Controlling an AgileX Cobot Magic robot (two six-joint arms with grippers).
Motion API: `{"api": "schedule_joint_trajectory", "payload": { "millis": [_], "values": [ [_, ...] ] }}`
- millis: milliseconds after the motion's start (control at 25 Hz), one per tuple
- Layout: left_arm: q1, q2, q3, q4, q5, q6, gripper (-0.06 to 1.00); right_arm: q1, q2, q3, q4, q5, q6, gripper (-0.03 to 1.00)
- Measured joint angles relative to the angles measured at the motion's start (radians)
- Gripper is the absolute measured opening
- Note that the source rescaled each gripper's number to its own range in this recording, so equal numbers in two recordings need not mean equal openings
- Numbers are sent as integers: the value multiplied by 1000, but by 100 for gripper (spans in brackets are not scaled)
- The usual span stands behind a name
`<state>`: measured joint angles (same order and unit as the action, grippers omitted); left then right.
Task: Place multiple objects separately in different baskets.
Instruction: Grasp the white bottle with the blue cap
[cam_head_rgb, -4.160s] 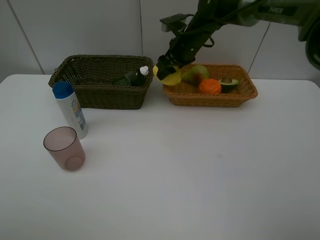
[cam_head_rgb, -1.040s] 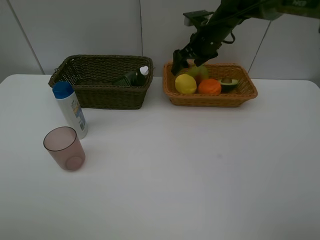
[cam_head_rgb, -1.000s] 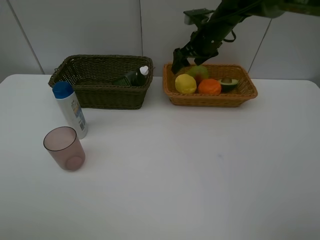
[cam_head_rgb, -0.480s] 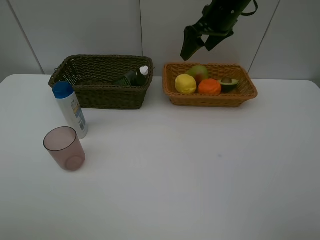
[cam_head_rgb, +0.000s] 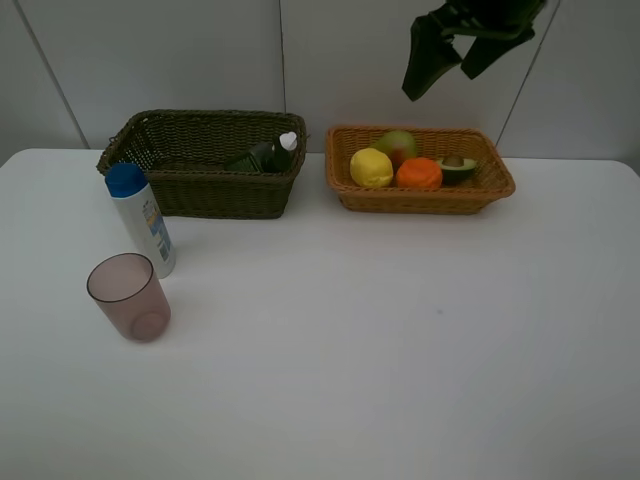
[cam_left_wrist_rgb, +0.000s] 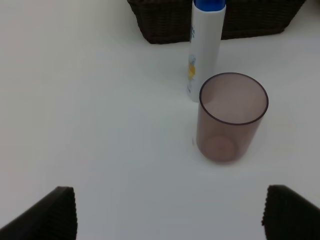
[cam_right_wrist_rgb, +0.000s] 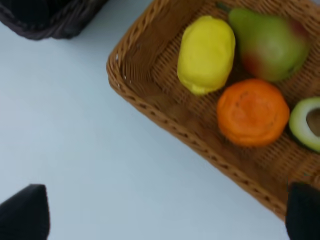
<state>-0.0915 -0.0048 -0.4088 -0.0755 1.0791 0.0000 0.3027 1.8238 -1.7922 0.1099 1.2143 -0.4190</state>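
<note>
The light orange-tan basket (cam_head_rgb: 420, 201) holds the lemon (cam_head_rgb: 371, 167), pear (cam_head_rgb: 397, 146), orange (cam_head_rgb: 419, 173) and avocado half (cam_head_rgb: 458, 168); the right wrist view shows the lemon (cam_right_wrist_rgb: 206, 54) and orange (cam_right_wrist_rgb: 252, 112) too. My right gripper (cam_head_rgb: 455, 55) hangs open and empty high above this basket. The dark basket (cam_head_rgb: 200, 192) holds the dark green pump bottle (cam_head_rgb: 262, 156). The white blue-capped bottle (cam_head_rgb: 140, 218) and the pinkish cup (cam_head_rgb: 128, 297) stand on the table at the left. My left gripper (cam_left_wrist_rgb: 170, 215) is open, well short of the cup (cam_left_wrist_rgb: 232, 116).
The white table (cam_head_rgb: 380, 340) runs to a pale wall behind both baskets. The baskets stand side by side at the back with a narrow gap between them. The bottle and cup stand close together in front of the dark basket's left end.
My right gripper let go of the lemon, which now lies in the light basket. It then rose up and to the right, away from the basket. Nothing else moved.
</note>
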Motion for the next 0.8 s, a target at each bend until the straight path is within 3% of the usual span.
{"api": "schedule_joint_trajectory", "payload": {
  "millis": [400,800],
  "values": [
    [0,0,0,0,0,0,100,0,-311,401,-48,-57,72,100],
    [0,0,0,0,0,0,100,0,-642,690,-93,-70,141,100]
  ]
}}
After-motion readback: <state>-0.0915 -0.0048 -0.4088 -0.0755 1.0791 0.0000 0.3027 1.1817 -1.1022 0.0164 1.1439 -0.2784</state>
